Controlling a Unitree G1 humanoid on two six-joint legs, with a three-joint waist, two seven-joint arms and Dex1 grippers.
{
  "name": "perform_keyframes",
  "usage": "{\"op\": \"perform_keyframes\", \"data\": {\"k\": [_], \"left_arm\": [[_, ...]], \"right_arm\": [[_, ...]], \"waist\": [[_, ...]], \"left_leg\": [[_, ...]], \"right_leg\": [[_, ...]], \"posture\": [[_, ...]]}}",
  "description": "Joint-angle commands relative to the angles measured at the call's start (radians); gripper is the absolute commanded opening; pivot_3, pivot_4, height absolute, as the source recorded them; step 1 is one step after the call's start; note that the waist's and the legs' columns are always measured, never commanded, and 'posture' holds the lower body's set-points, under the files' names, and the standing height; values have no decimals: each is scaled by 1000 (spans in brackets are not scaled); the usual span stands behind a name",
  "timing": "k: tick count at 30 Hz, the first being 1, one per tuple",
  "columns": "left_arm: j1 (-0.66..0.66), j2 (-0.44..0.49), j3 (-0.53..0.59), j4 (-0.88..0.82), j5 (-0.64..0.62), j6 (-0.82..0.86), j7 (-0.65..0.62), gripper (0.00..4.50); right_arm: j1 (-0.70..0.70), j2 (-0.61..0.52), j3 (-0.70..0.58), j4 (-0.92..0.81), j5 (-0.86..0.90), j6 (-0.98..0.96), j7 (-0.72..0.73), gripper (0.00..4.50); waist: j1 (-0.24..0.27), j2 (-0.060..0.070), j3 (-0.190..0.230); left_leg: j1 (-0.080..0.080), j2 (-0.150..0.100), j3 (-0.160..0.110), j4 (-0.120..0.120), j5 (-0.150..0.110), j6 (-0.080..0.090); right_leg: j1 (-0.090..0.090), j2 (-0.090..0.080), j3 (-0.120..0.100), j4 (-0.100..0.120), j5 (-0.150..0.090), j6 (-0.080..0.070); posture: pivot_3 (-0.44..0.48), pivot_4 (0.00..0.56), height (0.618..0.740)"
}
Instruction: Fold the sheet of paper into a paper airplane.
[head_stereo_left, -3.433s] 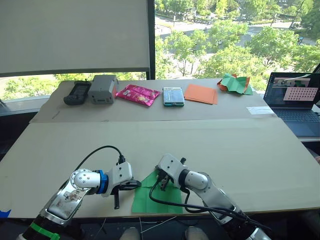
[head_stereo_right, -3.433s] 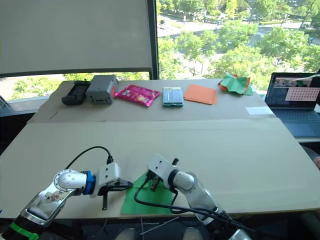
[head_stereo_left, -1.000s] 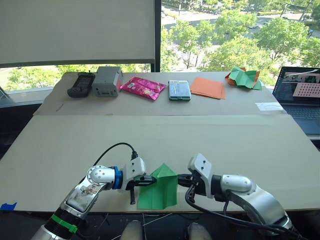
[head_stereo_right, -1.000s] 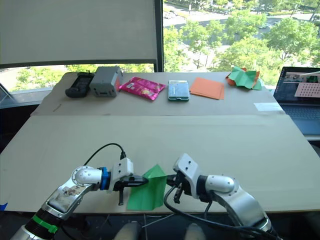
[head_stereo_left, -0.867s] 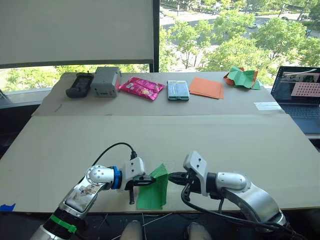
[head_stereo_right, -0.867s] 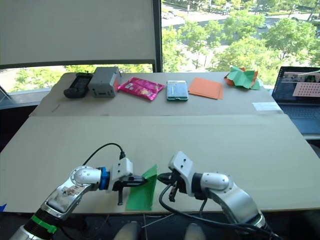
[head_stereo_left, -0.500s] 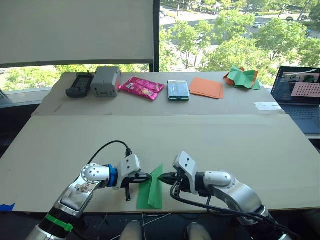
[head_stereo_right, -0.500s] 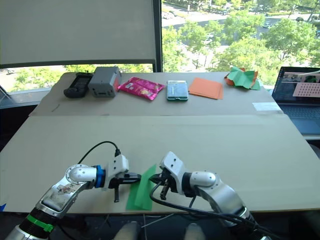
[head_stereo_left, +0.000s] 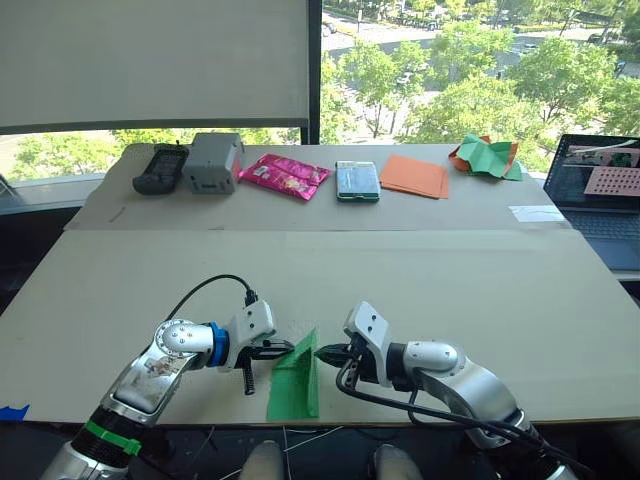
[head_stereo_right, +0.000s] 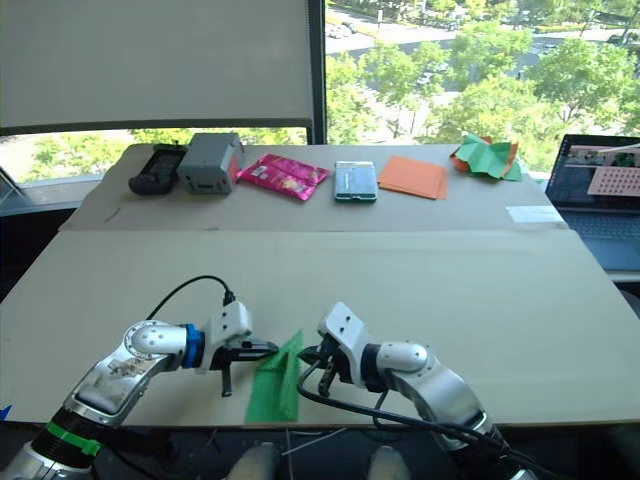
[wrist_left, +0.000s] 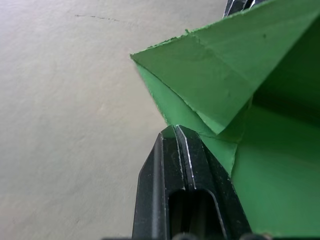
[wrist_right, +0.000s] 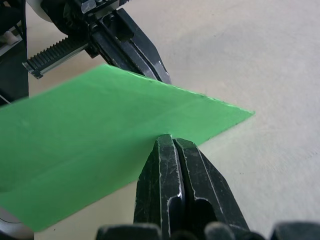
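A: We read no writing. The sheet of paper (head_stereo_left: 296, 377), thin, creased, plain green, stands folded at the table's (head_stereo_left: 480, 290) near edge.

B: We confirm: left gripper (head_stereo_left: 290, 349) and right gripper (head_stereo_left: 321, 354) both pinch it, fingers together.

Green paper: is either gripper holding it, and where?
Both. The left gripper is shut on the sheet of paper at its left edge, the right gripper on its right edge, near the top.

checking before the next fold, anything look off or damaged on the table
Only the crumpled green-and-orange bundle at the table's far right, beside the flat orange sheets. The green paper looks creased but untorn, standing tilted between both shut pincers, left and right.
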Motion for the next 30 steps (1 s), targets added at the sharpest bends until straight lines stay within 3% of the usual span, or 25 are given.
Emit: {"op": "perform_keyframes", "data": {"k": [1,13,30], "left_arm": [[-20,-15,-33,9,15,-20,-16,17],[-48,-65,-85,20,25,-27,-53,17],[26,22,64,21,-20,9,-24,17]], "right_arm": [[-5,7,-8,-15,4,-27,-5,0],[-19,46,21,8,-16,-26,-26,0],[-89,72,91,123,-93,-51,-19,0]], "waist": [[0,0,0],[-2,0,-1],[-6,0,-2]], "left_leg": [[0,0,0,0,0,0],[0,0,0,0,0,0],[1,0,-1,0,0,0]], "right_leg": [[0,0,0,0,0,0],[1,1,0,1,0,0],[1,1,0,1,0,0]], "posture": [[0,150,706],[0,150,706],[0,150,706]]}}
